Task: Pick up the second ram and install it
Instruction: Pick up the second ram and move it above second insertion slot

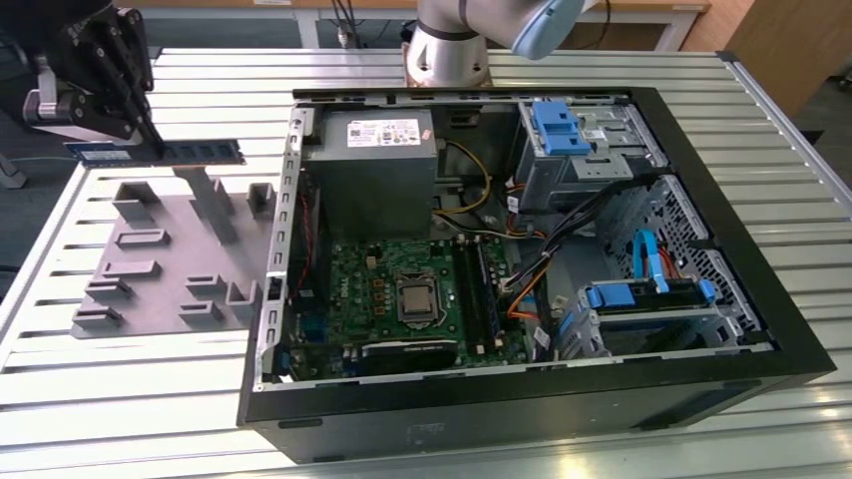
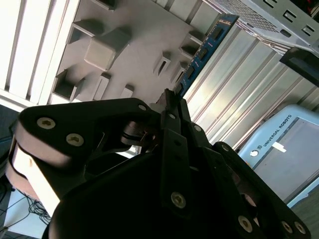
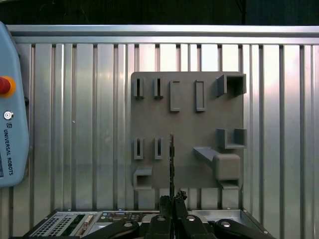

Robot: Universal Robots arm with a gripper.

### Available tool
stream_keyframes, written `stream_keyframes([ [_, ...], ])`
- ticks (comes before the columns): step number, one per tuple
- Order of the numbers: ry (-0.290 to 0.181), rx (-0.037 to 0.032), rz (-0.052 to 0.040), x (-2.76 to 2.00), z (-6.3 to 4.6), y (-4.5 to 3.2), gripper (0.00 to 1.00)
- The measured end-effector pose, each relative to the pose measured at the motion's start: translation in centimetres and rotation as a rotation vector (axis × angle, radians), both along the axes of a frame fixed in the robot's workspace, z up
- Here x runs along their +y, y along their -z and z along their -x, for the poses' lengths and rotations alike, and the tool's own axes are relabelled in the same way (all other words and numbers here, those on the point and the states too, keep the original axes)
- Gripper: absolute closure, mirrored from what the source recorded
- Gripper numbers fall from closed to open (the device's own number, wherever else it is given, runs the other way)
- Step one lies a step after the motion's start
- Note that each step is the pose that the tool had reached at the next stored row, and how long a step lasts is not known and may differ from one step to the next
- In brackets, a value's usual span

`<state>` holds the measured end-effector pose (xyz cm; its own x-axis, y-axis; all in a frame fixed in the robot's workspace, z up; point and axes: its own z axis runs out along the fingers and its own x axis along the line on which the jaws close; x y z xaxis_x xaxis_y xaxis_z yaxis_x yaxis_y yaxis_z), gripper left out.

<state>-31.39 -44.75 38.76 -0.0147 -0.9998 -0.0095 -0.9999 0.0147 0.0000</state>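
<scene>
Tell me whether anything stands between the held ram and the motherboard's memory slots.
Yes. The gripper holds the second ram above the grey fixture, outside the computer case. Its metal side wall stands between the ram and the memory slots.

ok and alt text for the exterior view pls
The gripper holds the second ram level over a grey fixture at the exterior view's left, on a slatted metal table. To the exterior view's right lies an open computer case with its motherboard exposed.
</scene>
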Motion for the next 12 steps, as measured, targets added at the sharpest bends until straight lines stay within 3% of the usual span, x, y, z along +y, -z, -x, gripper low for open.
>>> stream_keyframes([
  [12, 0.000, 0.0000, 0.0000, 0.00, -0.75, 0.00, 0.86],
])
